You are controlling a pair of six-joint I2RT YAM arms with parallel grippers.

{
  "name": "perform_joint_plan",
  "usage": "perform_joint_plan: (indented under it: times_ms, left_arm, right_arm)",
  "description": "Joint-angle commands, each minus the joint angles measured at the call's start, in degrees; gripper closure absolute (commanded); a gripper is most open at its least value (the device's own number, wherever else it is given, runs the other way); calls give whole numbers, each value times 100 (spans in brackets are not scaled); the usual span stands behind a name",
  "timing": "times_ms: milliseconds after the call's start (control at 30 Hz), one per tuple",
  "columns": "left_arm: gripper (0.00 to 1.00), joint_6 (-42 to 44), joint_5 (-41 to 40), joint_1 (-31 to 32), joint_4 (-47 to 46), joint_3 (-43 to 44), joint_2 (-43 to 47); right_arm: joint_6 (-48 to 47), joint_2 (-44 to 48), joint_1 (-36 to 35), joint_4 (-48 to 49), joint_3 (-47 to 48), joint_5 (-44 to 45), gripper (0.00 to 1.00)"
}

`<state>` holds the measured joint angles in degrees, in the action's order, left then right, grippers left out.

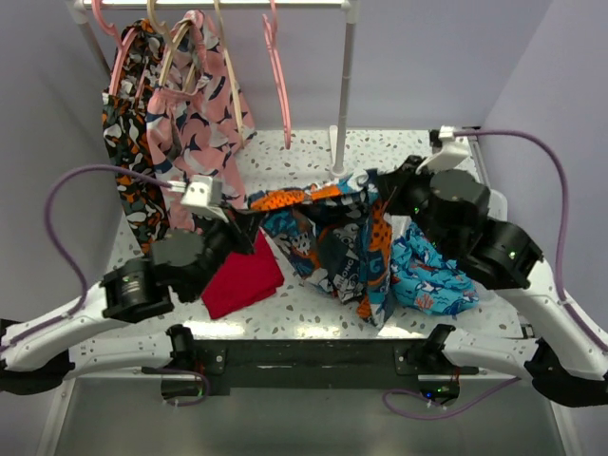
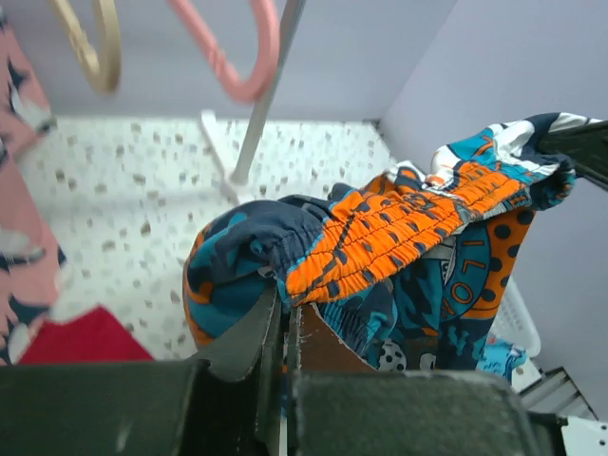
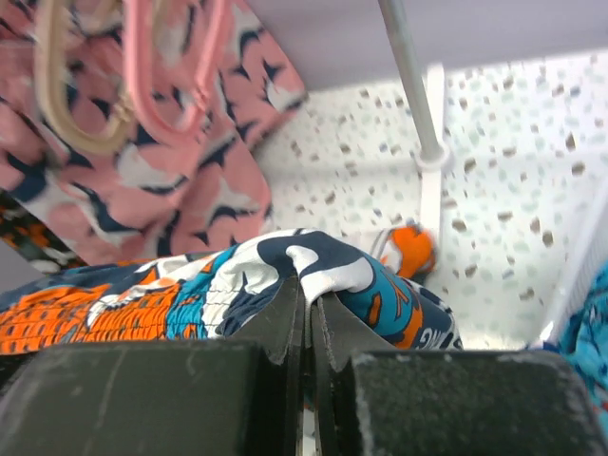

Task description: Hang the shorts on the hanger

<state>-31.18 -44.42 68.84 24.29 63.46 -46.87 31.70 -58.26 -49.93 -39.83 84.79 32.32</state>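
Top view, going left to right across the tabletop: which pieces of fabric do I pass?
red cloth → the shorts → turquoise shorts

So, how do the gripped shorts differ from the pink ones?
The teal, orange and navy shorts are gripped at the waistband by the left fingers and right fingers; the pink shorts with navy shapes hang on the white rack. The gripped shorts look darker than the pink shorts. Both are printed fabric.

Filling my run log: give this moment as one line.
left gripper: shut on shorts | right gripper: shut on shorts | shorts: stretched between both
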Motion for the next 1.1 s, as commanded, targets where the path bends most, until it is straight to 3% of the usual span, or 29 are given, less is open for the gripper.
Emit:
perform_joint_plan:
  times_ms: [0,233,400,500,533,600,667,733,833,867,900,967,1000,1067]
  left_arm:
    - [100,2078,-103,16,145,1333,-136]
    - [100,2924,1049,16,1557,3223,-1033]
    - [100,2908,1295,16,2053,2805,-1175]
    - [98,2513,1270,7,1887,1874,-921]
    - [98,2355,1278,7,1773,1202,-833]
    - [93,1784,1401,-2,1405,364,-500]
    - [88,1101,1637,-46,632,-963,-245]
    - [76,747,1910,-133,-195,-2024,-182]
    - [58,201,2148,-248,-504,-2426,-340]
    - [41,156,2227,-257,-478,-2383,-384]
    - [35,199,2280,-257,-409,-2313,-367]
    - [22,357,2420,-257,-303,-1979,-192]
    - [20,419,2473,-257,-111,-1821,-121]
    - [15,490,2544,-248,162,-1189,46]
  right_arm:
    - [-735,-299,10,-95,1308,644,100]
    - [-991,-871,27,-367,2191,775,100]
    - [-886,-872,141,-341,1691,847,100]
    - [-562,-749,386,-349,997,601,100]
    - [-464,-713,475,-323,734,453,100]
    - [-97,-582,877,-218,-310,-188,100]
    - [107,-511,1099,220,-1519,-584,100]
    - [309,-563,1319,606,-2140,-946,100]
    - [407,-817,1495,845,-2766,-1297,92]
    - [398,-879,1521,863,-2845,-1350,85]
    - [363,-932,1539,863,-2837,-1394,80]
    - [284,-1012,1539,793,-2689,-1614,65]
    - [205,-1003,1530,776,-2635,-1667,46]
    - [143,-942,1530,600,-2408,-1650,35]
